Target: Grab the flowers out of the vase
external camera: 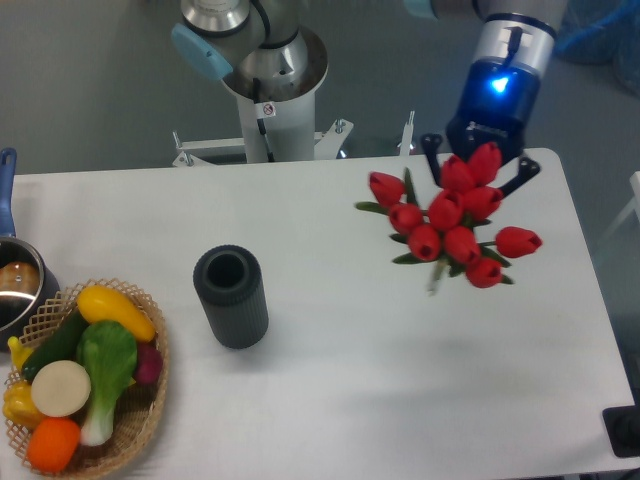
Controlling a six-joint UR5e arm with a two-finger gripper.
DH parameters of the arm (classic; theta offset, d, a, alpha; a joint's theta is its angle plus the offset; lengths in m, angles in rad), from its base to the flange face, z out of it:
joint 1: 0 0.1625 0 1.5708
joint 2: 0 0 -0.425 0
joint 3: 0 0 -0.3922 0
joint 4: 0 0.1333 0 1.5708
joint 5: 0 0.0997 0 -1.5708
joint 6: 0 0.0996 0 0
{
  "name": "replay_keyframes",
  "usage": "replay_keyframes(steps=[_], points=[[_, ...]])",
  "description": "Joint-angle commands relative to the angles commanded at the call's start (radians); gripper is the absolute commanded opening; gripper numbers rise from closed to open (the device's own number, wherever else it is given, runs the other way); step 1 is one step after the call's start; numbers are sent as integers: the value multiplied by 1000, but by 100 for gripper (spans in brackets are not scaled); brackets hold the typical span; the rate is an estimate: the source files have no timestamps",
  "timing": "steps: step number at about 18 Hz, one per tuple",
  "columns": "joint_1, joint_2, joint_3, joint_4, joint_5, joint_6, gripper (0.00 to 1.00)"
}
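Note:
The flowers [448, 226], a bunch of red tulips with green leaves, hang in the air over the right part of the white table, clear of the vase. My gripper [479, 172] reaches in at a slant from the back to the bunch and is shut on it. The buds hide its fingertips. The vase [231, 296], dark grey and ribbed, stands upright left of the table's middle with an empty round mouth, well to the left of the gripper.
A wicker basket [152, 398] of colourful vegetables sits at the front left corner. A steel pot with a blue handle [12, 284] is at the left edge. The arm's base [268, 92] stands behind the table. A black object [622, 430] is at the front right corner.

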Motion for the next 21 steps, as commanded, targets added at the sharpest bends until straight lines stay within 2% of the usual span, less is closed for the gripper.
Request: replay_keyframes(steps=[4, 7, 9, 11, 14, 21], points=[[-8, -26, 31, -20, 166, 19, 0], [-18, -55, 86, -80, 290, 20, 4], [-57, -74, 107, -86, 393, 23, 4], [-92, -98, 124, -92, 486, 84, 4], [-103, -115, 129, -124, 559, 111, 3], [-156, -146, 141, -132, 649, 111, 3]])
